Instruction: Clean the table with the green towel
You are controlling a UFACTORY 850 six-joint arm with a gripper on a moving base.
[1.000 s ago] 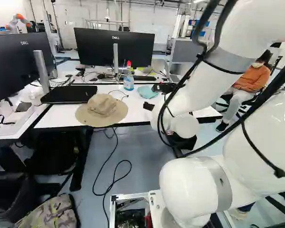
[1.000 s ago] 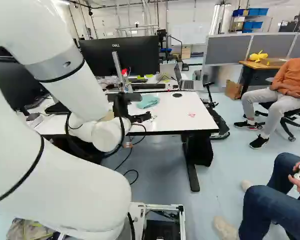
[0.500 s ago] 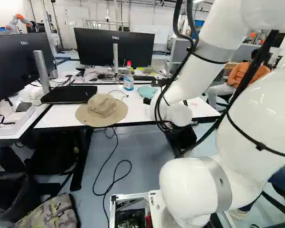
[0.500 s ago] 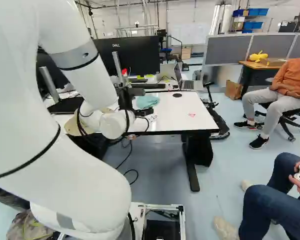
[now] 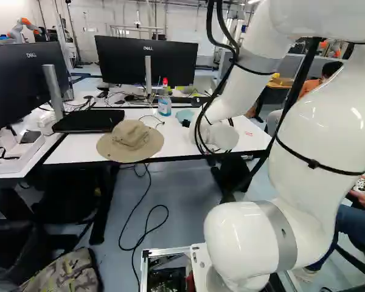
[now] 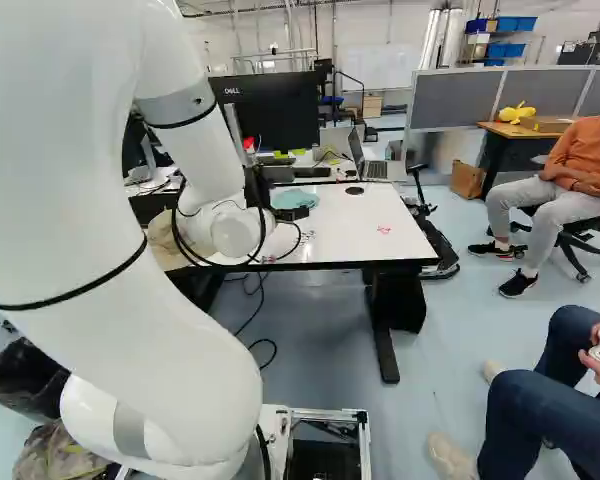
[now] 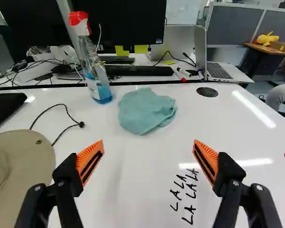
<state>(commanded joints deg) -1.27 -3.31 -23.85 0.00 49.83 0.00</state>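
Gripper: fingers spread wide, nothing held between them. Black handwriting marks the white table under it, nearer the right finger. Green towel: crumpled on the table, ahead at twelve o'clock, ungripped. Spray bottle stands upright at eleven, just beside the towel; black disc lies at one. Brimmed hat sits at nine.

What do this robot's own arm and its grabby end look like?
The arm is glossy white and rounded, with grey bands. Black cables run along its outside, held by thin black ties. The gripper is black, with two fingers bearing ridged orange pads.
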